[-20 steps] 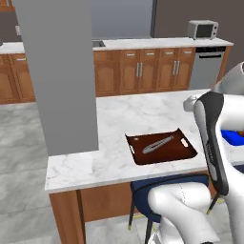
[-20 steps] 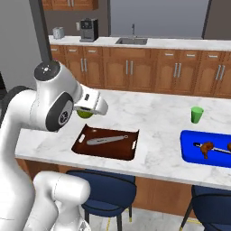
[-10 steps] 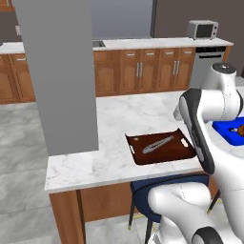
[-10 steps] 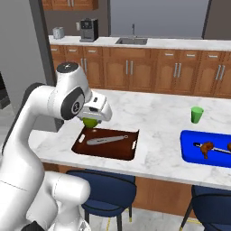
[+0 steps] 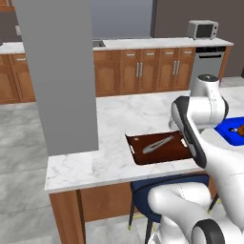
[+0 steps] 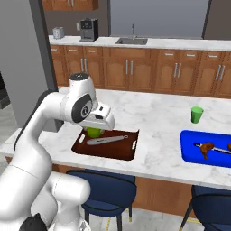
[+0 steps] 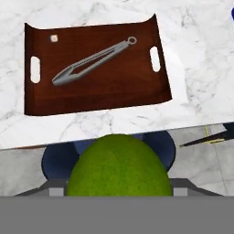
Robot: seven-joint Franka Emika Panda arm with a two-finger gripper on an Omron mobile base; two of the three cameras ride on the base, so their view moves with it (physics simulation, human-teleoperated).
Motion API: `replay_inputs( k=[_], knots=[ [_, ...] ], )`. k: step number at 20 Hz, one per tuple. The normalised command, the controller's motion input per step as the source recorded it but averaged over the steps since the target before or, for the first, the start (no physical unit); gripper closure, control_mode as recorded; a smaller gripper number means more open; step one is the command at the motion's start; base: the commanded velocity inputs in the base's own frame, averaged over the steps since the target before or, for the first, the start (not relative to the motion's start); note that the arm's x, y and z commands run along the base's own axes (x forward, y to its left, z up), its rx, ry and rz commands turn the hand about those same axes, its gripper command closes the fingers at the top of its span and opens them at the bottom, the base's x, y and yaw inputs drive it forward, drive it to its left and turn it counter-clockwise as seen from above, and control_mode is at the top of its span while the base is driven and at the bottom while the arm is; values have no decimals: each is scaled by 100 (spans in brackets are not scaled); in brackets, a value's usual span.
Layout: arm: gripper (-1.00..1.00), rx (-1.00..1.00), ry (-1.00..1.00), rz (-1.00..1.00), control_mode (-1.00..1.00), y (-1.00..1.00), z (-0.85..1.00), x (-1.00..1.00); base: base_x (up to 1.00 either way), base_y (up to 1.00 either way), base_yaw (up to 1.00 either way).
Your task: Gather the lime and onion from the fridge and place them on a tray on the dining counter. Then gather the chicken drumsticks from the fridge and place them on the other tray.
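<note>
Jaws gripping lime, now nearer above brown tray than before

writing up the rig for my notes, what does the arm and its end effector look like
The arm is glossy white, built of thick rounded segments, with dark grey discs capping its joints. The end effector is a boxy white hand with angled faces. No cables show.

A green cup stands upright on the marble top, with blue stools below, and a microwave and coffee machine on the wall counter.
</note>
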Motion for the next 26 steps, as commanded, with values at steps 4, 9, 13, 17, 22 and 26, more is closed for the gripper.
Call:
replay_inputs(
  k=[4,9,13,17,22,26],
  knots=[
    [100,2,4,0,-100,-28,-55,32,0,0,0],
    [100,0,4,0,-100,-29,-56,44,0,0,0],
    [100,0,5,0,-100,-22,-53,57,0,0,0],
    [100,0,10,0,-100,-12,-43,67,0,0,0],
    [100,0,10,0,-100,-7,-43,61,0,0,0],
    [100,0,5,0,-100,-5,-48,52,0,0,0]
  ],
)
